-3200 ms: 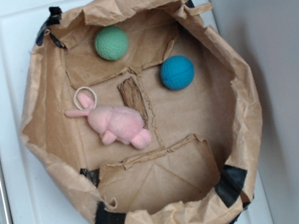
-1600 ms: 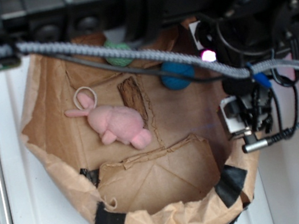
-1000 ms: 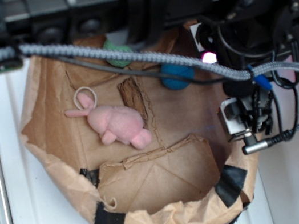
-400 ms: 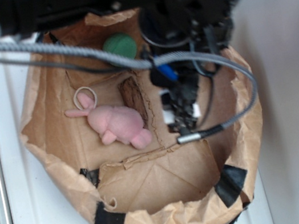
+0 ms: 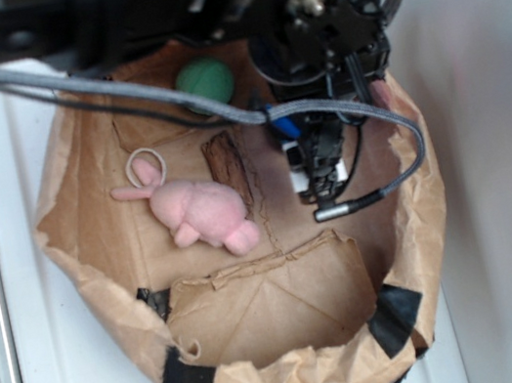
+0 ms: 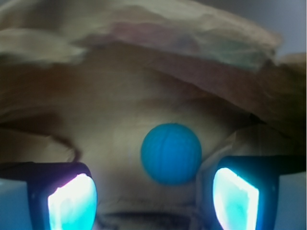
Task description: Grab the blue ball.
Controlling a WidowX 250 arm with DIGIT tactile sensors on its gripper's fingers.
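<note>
Since a moment ago the arm has shifted slightly right over the paper bag [image 5: 86, 182], hiding the blue ball [image 6: 171, 153] from the exterior view. From the wrist, the ball lies on the bag floor between the fingers [image 6: 72, 203] of the wide-open, empty end effector [image 6: 153, 201]

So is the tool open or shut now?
Open. In the wrist view the tool has its two fingers spread apart, with the blue ball between and beyond them, ungrasped.
</note>
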